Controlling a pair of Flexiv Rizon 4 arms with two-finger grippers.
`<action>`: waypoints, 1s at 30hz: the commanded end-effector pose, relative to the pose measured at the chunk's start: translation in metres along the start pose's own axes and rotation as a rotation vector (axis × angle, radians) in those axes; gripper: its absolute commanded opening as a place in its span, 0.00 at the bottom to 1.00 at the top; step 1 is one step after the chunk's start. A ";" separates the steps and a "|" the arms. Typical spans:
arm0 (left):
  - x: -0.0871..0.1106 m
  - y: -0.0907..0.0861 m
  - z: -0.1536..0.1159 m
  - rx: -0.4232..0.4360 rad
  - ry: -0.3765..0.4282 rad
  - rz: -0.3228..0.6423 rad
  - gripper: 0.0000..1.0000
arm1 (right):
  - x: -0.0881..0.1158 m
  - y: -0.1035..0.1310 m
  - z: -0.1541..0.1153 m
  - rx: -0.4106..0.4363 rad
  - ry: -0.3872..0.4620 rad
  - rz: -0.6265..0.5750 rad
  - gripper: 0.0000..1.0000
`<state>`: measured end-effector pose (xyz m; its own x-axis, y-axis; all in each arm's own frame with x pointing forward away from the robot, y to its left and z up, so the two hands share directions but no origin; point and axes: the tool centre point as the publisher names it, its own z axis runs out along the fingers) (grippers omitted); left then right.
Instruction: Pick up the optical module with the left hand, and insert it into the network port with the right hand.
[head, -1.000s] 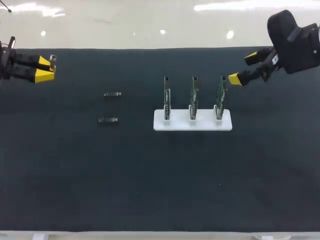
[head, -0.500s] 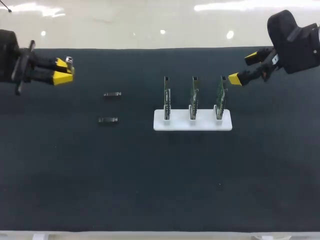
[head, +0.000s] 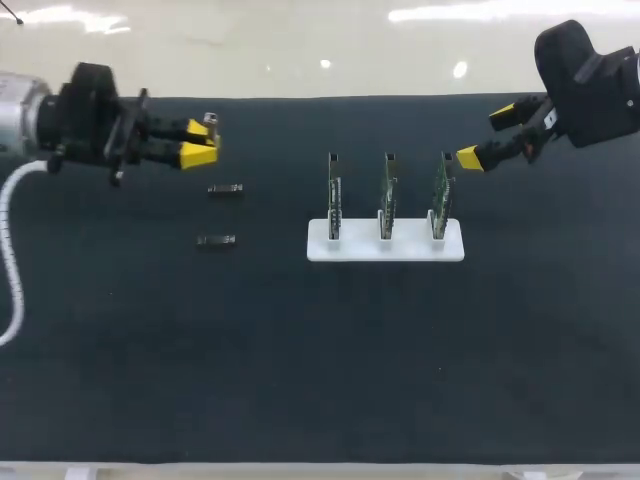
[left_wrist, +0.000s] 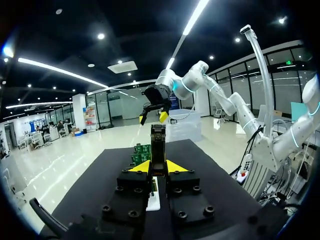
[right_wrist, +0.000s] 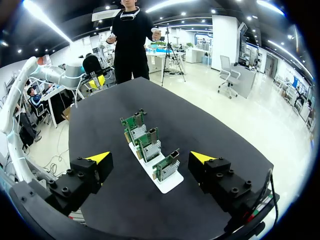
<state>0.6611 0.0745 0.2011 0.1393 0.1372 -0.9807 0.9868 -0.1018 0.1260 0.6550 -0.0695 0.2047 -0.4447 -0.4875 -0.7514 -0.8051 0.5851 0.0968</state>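
Counter (head: 300, 380): dark, filling most of the head view.
Left claw (head: 205, 142): upper left of the frame, above the counter, clamped on the module.
Module (left_wrist: 158, 142): held between the left claw's yellow tips and sticking out past them.
Loose pieces (head: 225, 188): two small dark ones lying flat, apart from each other, just below the left claw in the frame.
Stand (head: 385, 248): white, mid-frame, carrying three boards (head: 388, 195) upright in a row.
Right claw (head: 486, 136): upper right, fingers spread wide, holding nothing, lower tip just beside the rightmost board.
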 end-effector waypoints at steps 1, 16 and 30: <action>0.005 0.014 0.029 0.012 -0.014 -0.002 0.00 | 0.000 0.000 0.000 -0.001 -0.002 0.000 1.00; -0.005 0.019 0.097 0.004 -0.018 -0.040 0.00 | 0.000 0.000 0.000 -0.001 -0.002 0.000 1.00; -0.008 0.016 0.118 0.001 -0.023 -0.050 0.00 | 0.000 0.000 0.000 -0.001 -0.002 0.000 1.00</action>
<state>0.6671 -0.0440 0.1939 0.0866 0.1196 -0.9890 0.9920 -0.1019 0.0746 0.6550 -0.0696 0.2047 -0.4447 -0.4875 -0.7514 -0.8051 0.5852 0.0968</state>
